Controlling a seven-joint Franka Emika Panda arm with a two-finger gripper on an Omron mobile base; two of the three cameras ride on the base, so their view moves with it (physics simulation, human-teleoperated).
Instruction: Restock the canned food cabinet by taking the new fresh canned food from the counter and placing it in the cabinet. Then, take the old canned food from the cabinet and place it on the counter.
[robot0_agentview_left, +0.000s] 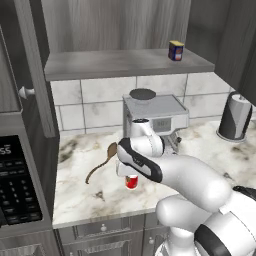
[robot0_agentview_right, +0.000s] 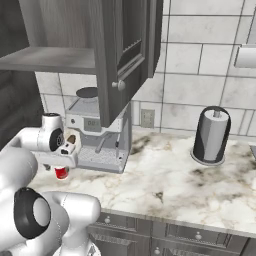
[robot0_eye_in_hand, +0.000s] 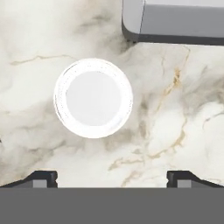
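Observation:
The red can (robot0_agentview_left: 131, 182) stands upright on the marbled counter (robot0_agentview_left: 85, 195), in front of the coffee machine. In the hand view its pale round top (robot0_eye_in_hand: 92, 98) lies left of centre, beyond the fingertips (robot0_eye_in_hand: 43, 177). My gripper (robot0_agentview_left: 129, 175) hangs above the counter, to one side of the can, open, jaws wide apart and not touching it; from the right the gripper (robot0_agentview_right: 63, 164) only seems to sit over the red can (robot0_agentview_right: 61, 173). The dark blue and yellow can (robot0_agentview_left: 175, 50) stands at the right end of the cabinet shelf (robot0_agentview_left: 115, 64). The cabinet door (robot0_agentview_right: 116, 55) hangs open.
A grey coffee machine (robot0_agentview_left: 156, 118) stands just behind the hand; its base corner (robot0_eye_in_hand: 175, 22) is close to the can. A wooden spoon (robot0_agentview_left: 102, 162) lies left of the can. A paper towel roll (robot0_agentview_left: 235, 117) stands at the right, a microwave (robot0_agentview_left: 15, 185) at the left.

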